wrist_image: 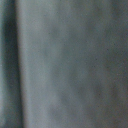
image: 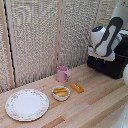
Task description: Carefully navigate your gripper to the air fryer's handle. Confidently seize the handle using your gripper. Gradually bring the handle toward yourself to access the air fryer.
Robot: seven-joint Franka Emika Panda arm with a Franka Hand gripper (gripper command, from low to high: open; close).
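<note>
White arm [image: 106, 40] over black air fryer [image: 111, 64], fingers apparently hidden, pink mug [image: 62, 74]

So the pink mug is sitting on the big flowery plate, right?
Not quite. In the exterior view the pink mug stands on the wooden table, behind the small bowl and apart from the big flowery plate.
</note>
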